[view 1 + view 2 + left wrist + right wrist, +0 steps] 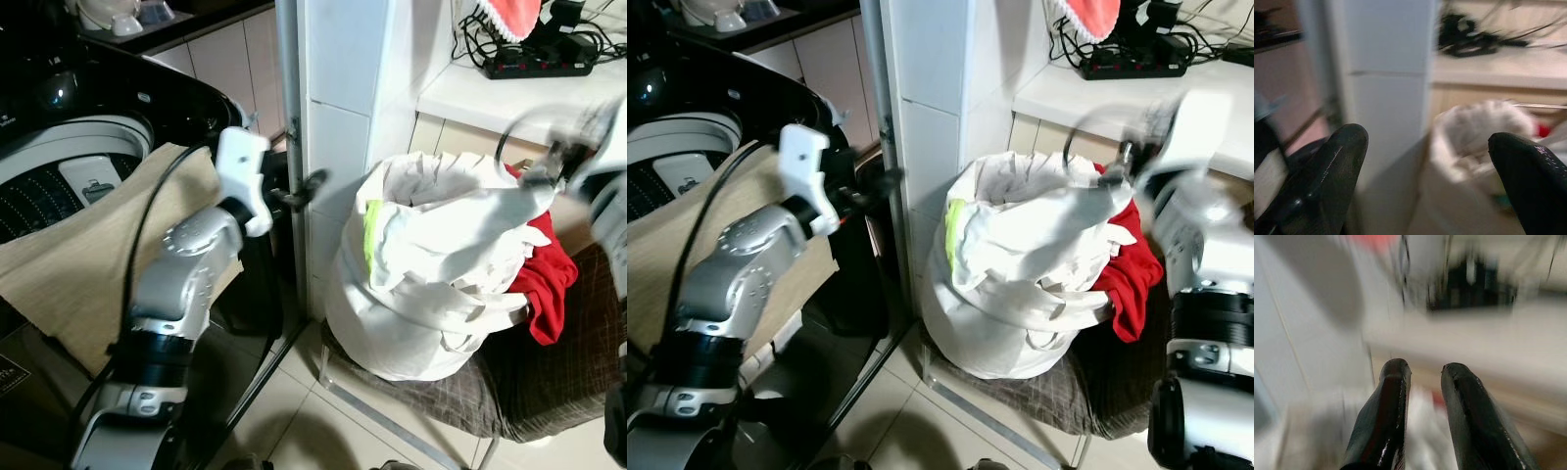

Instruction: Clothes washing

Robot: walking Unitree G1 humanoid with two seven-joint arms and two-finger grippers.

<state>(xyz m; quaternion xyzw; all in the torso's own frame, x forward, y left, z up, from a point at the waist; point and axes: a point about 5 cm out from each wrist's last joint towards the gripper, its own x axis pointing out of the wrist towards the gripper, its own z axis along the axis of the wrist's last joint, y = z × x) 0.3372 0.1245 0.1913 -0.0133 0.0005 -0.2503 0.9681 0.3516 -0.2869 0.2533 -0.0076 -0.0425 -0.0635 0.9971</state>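
A full white laundry bag [431, 284] stands on a seat, with a red garment [549, 274] hanging out of its right side. To the left is a top-loading washing machine [59, 147] with a beige cloth [88, 264] draped over its front edge. My left gripper [306, 186] is raised between the machine and the bag, beside the white pillar, its fingers [1337, 161] wide apart and empty. My right gripper [544, 171] is a blur just above the bag's upper right rim. Its fingers [1393, 396] keep a narrow gap with nothing between them.
A white tiled pillar [343, 78] rises between machine and bag. The bag rests on a brown plaid cushion [549, 382] with a metal frame. Behind it, a white counter [509, 98] carries a black power strip [534, 67] and cables. Pale floor tiles lie below.
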